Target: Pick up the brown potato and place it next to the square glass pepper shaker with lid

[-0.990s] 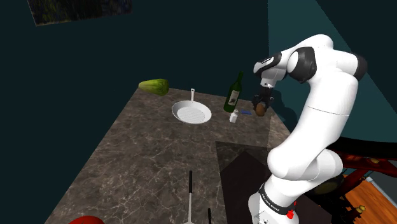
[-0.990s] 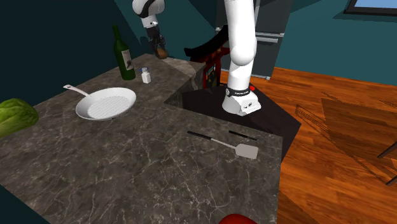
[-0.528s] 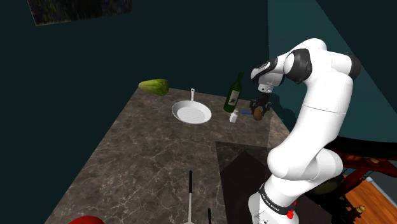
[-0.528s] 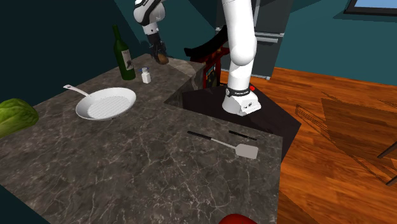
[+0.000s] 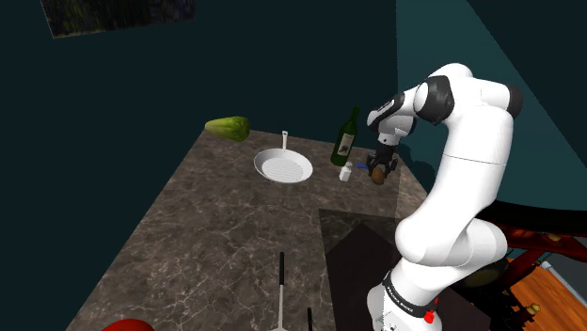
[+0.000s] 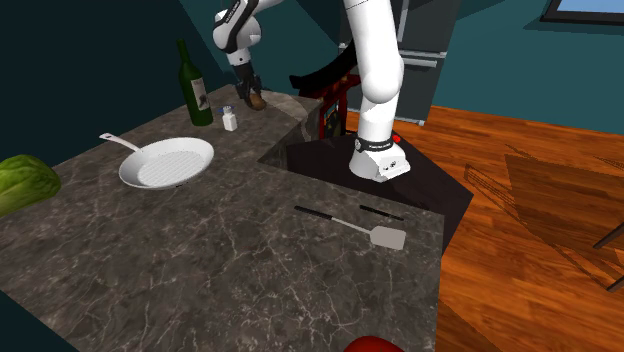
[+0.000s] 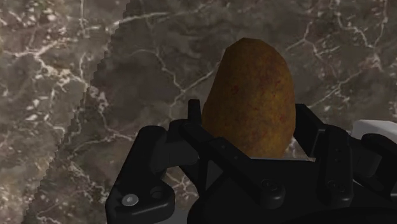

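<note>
Shoulder view: noted gripper clamped on brown potato, low over marble tabletop, just beside small white shaker, near green bottle.

Second exterior view: saw potato held at that view's right of shaker; could not tell whether potato touched tabletop.

Wrist view: found potato pinched between both fingers, marble tabletop behind.
</note>
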Action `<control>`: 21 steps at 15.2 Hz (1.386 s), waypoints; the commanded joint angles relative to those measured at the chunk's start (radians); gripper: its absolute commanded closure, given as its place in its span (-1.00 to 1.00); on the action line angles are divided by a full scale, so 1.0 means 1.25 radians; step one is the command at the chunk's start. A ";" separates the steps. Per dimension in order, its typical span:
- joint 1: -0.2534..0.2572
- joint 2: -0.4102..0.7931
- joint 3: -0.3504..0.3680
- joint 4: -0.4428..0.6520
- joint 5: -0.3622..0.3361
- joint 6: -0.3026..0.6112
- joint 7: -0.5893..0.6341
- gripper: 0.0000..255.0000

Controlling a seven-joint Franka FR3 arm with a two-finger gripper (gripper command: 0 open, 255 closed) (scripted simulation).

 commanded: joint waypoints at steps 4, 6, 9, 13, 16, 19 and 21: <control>-0.004 0.029 0.004 -0.008 0.009 0.036 -0.005 1.00; -0.004 0.029 0.004 -0.007 0.009 0.036 -0.005 1.00; -0.004 0.029 0.004 -0.007 0.009 0.036 -0.005 1.00; -0.004 0.029 0.004 -0.007 0.009 0.036 -0.005 -1.00; -0.004 0.029 0.004 -0.007 0.009 0.036 -0.005 -1.00; -0.001 0.009 0.001 0.022 0.002 -0.013 0.000 -1.00; 0.001 -0.006 -0.001 0.053 -0.003 -0.058 0.004 -1.00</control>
